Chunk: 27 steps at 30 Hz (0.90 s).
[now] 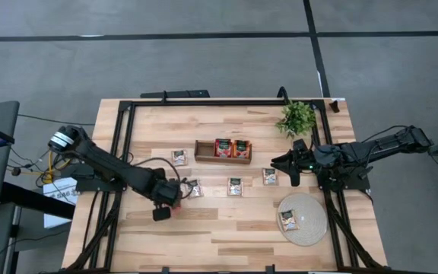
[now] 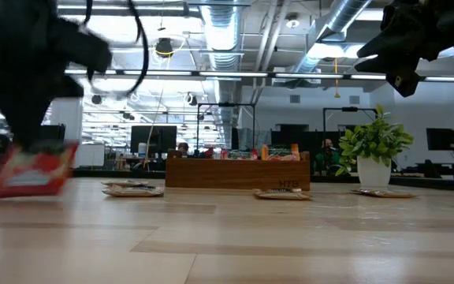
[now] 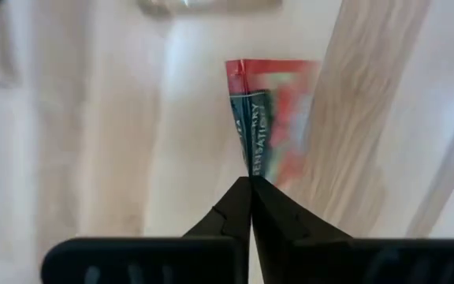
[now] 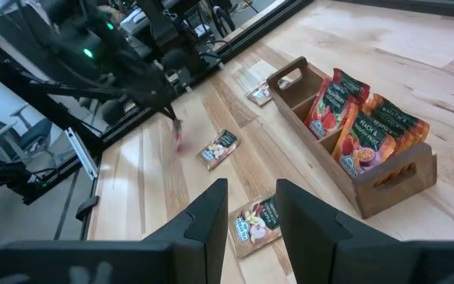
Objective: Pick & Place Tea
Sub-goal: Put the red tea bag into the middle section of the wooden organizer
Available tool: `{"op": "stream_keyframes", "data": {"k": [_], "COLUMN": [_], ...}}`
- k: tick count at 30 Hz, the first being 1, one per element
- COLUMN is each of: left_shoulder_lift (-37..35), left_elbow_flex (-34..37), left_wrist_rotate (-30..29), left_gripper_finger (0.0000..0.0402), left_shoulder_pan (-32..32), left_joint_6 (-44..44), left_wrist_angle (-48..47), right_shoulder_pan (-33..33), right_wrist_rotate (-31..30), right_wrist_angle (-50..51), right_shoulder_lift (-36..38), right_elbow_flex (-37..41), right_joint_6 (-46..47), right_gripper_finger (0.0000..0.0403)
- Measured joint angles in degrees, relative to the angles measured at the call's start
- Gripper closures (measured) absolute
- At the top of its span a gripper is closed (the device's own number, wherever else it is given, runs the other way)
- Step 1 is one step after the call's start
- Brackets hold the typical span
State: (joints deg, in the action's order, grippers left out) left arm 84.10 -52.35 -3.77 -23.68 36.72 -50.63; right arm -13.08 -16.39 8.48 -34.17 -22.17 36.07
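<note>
A red tea sachet [image 3: 270, 118] hangs pinched by one edge between the closed fingers of the left gripper [image 3: 251, 183], its printed face turned sideways and the rest of it sticking out past the fingertips. In the low view the same sachet [image 2: 31, 170] hangs just clear of the wooden table [image 2: 227, 237], tilted a little, under the dark left arm. From above, this gripper [image 1: 170, 199] sits over the left-centre of the table, just beside a pale sachet [image 1: 195, 189] lying flat there.

Other pale sachets lie flat in a loose row across the middle — one nearer the back [image 1: 179, 157], one in the centre [image 1: 235, 186], one further right [image 1: 270, 176]. Behind them stands a wooden tray [image 1: 203, 158] with red and orange sachets [image 1: 232, 148] upright in its right compartments (the left one looks bare). One more pale sachet [image 1: 288, 220] rests on the round woven mat [image 1: 315, 228] at the front right, and a small green plant [image 1: 297, 117] stands at the back right.

The right gripper [image 1: 292, 165] hovers above the table near the rightmost loose sachet, its fingers [image 4: 211, 213] apart — holding nothing.
</note>
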Motion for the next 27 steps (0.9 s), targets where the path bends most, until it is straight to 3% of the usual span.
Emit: {"op": "stream_keyframes", "data": {"k": [5, 13, 20, 27], "left_shoulder_lift": [-1.38, 3.40, 8.78, 11.79], "left_elbow_flex": [-9.00, -25.61, -33.39, -36.24], "left_wrist_rotate": [-7.15, -16.49, -17.13, -15.89], "left_gripper_finger": [0.0401, 0.0401, 0.0401, 0.0402], "left_shoulder_pan": [0.07, 4.90, 12.09, 15.41], "left_joint_6": [-3.02, -19.05, -30.65, -36.24], "left_wrist_angle": [-5.62, -6.59, -4.02, -0.06], "right_shoulder_pan": [0.00, 0.07, 0.07, 0.11], "right_wrist_rotate": [0.14, 3.02, 3.14, 3.11], "right_wrist_angle": [-4.01, -17.83, -17.94, -17.95], "right_shoulder_lift": [-0.12, -9.04, -21.71, -32.21], "right_elbow_flex": [0.00, -0.79, -8.68, -18.06], "right_joint_6": [-0.43, -9.67, -17.30, -22.99], "right_gripper_finger": [0.0301, 0.0301, 0.0294, 0.0234]}}
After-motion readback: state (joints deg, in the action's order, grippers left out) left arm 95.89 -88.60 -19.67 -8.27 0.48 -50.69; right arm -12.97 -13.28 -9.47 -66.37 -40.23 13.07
